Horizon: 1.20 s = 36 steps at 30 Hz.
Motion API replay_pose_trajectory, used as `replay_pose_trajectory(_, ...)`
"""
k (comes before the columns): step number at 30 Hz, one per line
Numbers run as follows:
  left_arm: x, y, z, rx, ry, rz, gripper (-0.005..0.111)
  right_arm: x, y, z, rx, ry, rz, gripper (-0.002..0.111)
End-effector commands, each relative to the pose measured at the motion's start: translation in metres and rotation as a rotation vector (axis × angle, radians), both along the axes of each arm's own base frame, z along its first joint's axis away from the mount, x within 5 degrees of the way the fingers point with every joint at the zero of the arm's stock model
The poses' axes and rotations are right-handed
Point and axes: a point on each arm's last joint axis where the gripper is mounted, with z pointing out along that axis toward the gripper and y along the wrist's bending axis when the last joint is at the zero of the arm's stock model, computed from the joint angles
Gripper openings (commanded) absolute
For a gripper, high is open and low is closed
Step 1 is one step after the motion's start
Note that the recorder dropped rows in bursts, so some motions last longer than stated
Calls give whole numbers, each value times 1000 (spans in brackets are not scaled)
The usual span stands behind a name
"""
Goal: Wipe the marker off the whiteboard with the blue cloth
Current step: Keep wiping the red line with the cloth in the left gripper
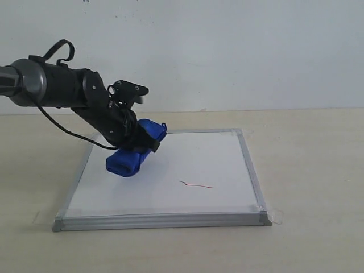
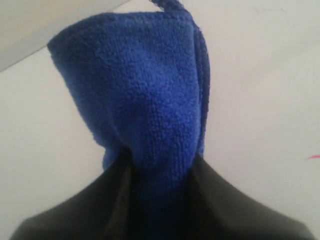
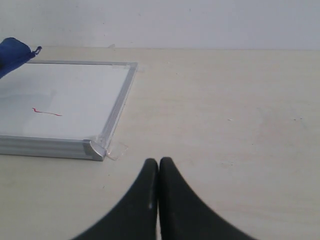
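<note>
The whiteboard [image 1: 170, 182] lies flat on the table, silver-framed, with taped corners. A thin wavy red marker line [image 1: 196, 185] crosses its near-right part; the same marker line [image 3: 46, 112] shows in the right wrist view. My left gripper [image 1: 139, 145] is shut on the blue cloth [image 1: 133, 154], which hangs over the board's left-centre, left of the line. Up close, the blue cloth [image 2: 140, 95] fills the left wrist view between the black fingers [image 2: 225, 210]. My right gripper [image 3: 159, 162] is shut and empty above the table, beside the whiteboard [image 3: 65, 102]. It is out of the exterior view.
The beige table [image 1: 307, 170] stretches right of the board. A white wall [image 1: 227, 51] rises behind it. The left arm's black cable [image 1: 62, 128] loops down near the board's far-left corner. Clear tape [image 3: 114, 150] sticks out at the board's near corner.
</note>
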Motion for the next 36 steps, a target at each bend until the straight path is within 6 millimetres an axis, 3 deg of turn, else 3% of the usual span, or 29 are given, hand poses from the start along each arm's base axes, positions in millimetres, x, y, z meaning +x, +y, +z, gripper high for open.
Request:
replay_pose_trajectory(1,-6,-22,-13,103,16,-122,4,0,0,1,1,-10,-2,0)
replay_pose_trajectory(10,-31,-60,-27,148,157,-247,4,0,0,1,1,-10,-2,0)
replay_pose_trajectory(20,-48,-85,-21,118,207,-293,4,0,0,1,1,-10,-2,0)
replay_pose_trajectory(24,-42,-75,-21,181,177,-261,4,0,0,1,1,-10,-2,0)
replay_pose_trajectory(31,-22,-14,-20,333,168,15,4,0,0,1,1,-10,-2,0)
replay_pose_trajectory(33,-21,-7,-21,321,192,42,4,0,0,1,1,-10,-2,0)
replay_pose_trajectory(36,-23,-12,-21,256,210,60,4,0,0,1,1,-10,-2,0)
